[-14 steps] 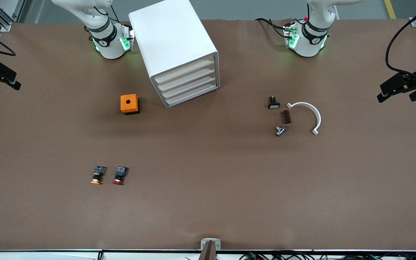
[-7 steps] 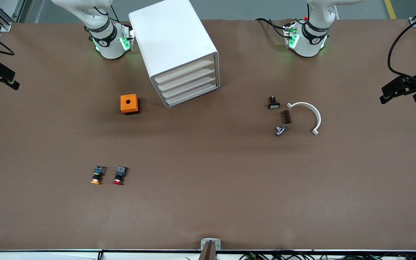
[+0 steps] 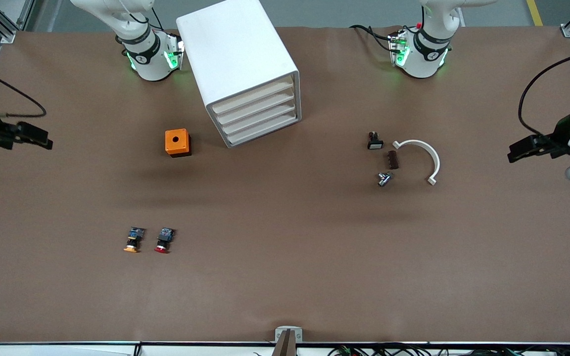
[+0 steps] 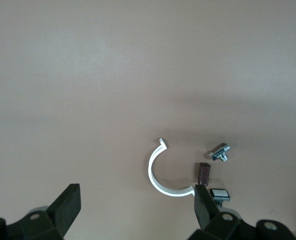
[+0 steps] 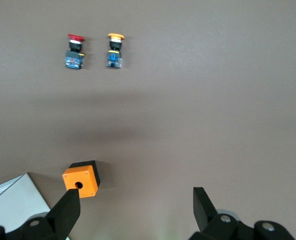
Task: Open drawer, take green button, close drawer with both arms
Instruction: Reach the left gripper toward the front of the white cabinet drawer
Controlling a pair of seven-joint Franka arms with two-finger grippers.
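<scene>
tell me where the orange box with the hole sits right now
In the front view the orange box sits on the table beside the white cabinet, toward the right arm's end, farther from the camera than the two buttons.

No legible text anywhere.
Small round marks on both arm bases [image 3: 141,58] [image 3: 431,56], too small to read; nothing printed on cabinet [image 3: 239,69], orange box [image 3: 177,142], or the loose parts on the table [image 3: 285,222].
</scene>
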